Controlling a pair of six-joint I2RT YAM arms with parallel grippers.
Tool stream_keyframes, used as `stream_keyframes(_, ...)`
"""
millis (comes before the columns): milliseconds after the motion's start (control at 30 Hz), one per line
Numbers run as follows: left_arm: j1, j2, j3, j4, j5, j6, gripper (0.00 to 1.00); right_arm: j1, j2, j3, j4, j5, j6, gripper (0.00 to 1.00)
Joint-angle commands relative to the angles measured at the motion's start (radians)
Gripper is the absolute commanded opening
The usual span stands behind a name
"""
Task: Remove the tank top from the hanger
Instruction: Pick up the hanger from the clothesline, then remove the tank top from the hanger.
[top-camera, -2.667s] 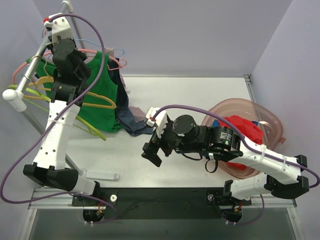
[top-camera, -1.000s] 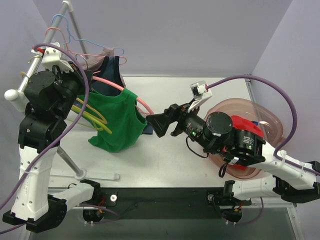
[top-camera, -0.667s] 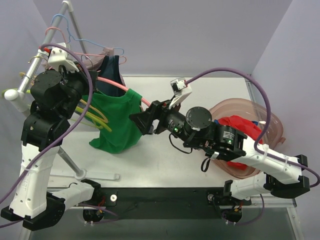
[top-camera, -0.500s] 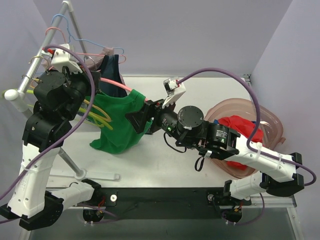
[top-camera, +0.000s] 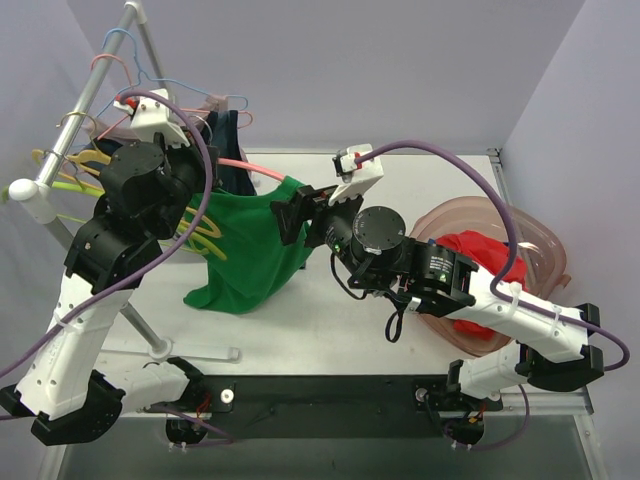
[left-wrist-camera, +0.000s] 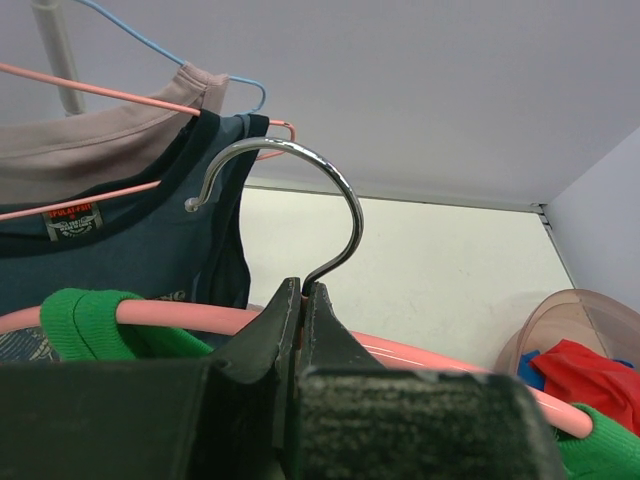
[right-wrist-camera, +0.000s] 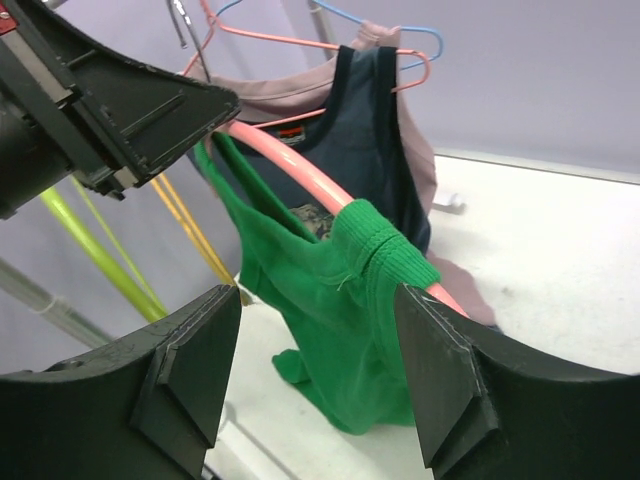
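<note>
A green tank top (top-camera: 250, 255) hangs on a pink hanger (top-camera: 248, 166) with a chrome hook (left-wrist-camera: 338, 190). My left gripper (left-wrist-camera: 303, 292) is shut on the neck of the hanger just below the hook and holds it off the rail; it also shows in the top view (top-camera: 205, 160). My right gripper (top-camera: 300, 210) is open at the hanger's right end. In the right wrist view its fingers (right-wrist-camera: 318, 295) stand either side of the green shoulder strap (right-wrist-camera: 385, 250) without touching it. The other strap (left-wrist-camera: 85, 318) wraps the pink bar at left.
A clothes rail (top-camera: 85, 105) at the left carries a navy tank top (left-wrist-camera: 130, 235), a grey-pink top (left-wrist-camera: 90, 150) and yellow-green hangers (top-camera: 195, 235). A translucent pink basin (top-camera: 540, 245) with red clothing (top-camera: 485, 255) sits at the right.
My left gripper has carried the hanger and green top to the right, off the rail. My right gripper has risen higher and closed in on the right strap, still open.
</note>
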Motion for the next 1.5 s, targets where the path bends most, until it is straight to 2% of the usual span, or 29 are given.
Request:
stream_keyframes(0,-0.019,-0.028,0.027,0.110,-0.071,-0.016,0.00,0.006,0.005,0.031,0.019,0.123,-0.036,0.62)
stream_keyframes(267,-0.044,-0.020,0.023,0.136,-0.117,-0.013,0.00,0.006,0.003,0.010,0.006,0.130,0.004,0.61)
stream_keyframes(367,-0.056,-0.023,0.026,0.146,-0.112,-0.016,0.00,0.006,-0.003,-0.022,0.041,0.122,0.010,0.55)
stream_keyframes(833,-0.075,-0.048,0.035,0.156,-0.097,-0.042,0.00,-0.009,0.043,-0.001,0.087,0.197,-0.068,0.55)
stream_keyframes(967,-0.075,-0.058,0.024,0.159,-0.095,-0.048,0.00,-0.020,0.048,-0.004,0.089,0.179,-0.052,0.55)
stream_keyframes(1200,-0.075,-0.068,0.007,0.169,-0.086,-0.058,0.00,-0.034,0.048,-0.038,0.196,0.107,-0.082,0.54)
stream_keyframes(1300,-0.075,-0.077,-0.011,0.179,-0.086,-0.058,0.00,-0.046,0.042,-0.044,0.216,0.092,-0.096,0.44)
stream_keyframes(1400,-0.075,-0.082,-0.022,0.179,-0.091,-0.058,0.00,-0.057,0.037,-0.041,0.218,0.076,-0.116,0.29)
stream_keyframes(1433,-0.075,-0.082,-0.026,0.183,-0.092,-0.058,0.00,-0.058,0.032,-0.044,0.218,0.078,-0.121,0.18)
stream_keyframes(1467,-0.075,-0.083,-0.033,0.185,-0.092,-0.058,0.00,-0.060,0.026,-0.048,0.219,0.079,-0.122,0.13)
